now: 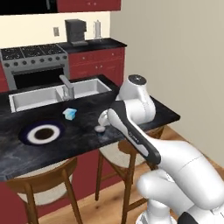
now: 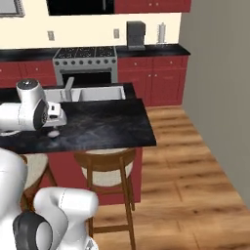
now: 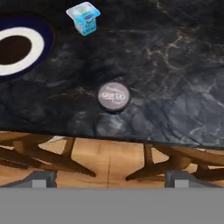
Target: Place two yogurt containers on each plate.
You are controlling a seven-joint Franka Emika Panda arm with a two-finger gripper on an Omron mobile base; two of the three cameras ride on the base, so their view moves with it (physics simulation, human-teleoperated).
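Wooden stools (image 1: 41, 186) stand tucked under the near edge of the dark marble desk (image 1: 83, 140), their seats showing below the overhang in the hand view as well. Above them our white arm reaches out over the desk, and our hand (image 3: 109, 186) hovers over its near edge with its two dark fingertips (image 3: 41, 180) set wide apart, nothing between them.

Just inside that edge, directly under the hand, sits a small round container with a grey lid (image 3: 114, 96), upright on the bare stone; in the left base view we see it as a pale lump (image 1: 100, 128) beside the wrist. Its lettering is too blurred for us to read.

Farther in lies one light-blue yogurt container (image 3: 83, 17), upright on the desk, well apart from the grey-lidded one and near but not touching the navy plate (image 3: 41, 46). From the left base view the same cup (image 1: 70, 113) rests between that plate (image 1: 26, 133) and the sink. The plate, dark navy with a white ring and dark centre, carries nothing.

Beyond the cup, a double steel sink (image 1: 33, 98) with its faucet (image 1: 66, 87) is set into the desk. Against the back wall stand a stove (image 1: 35, 63), red cabinets (image 1: 98, 63) and a coffee machine (image 1: 75, 31).
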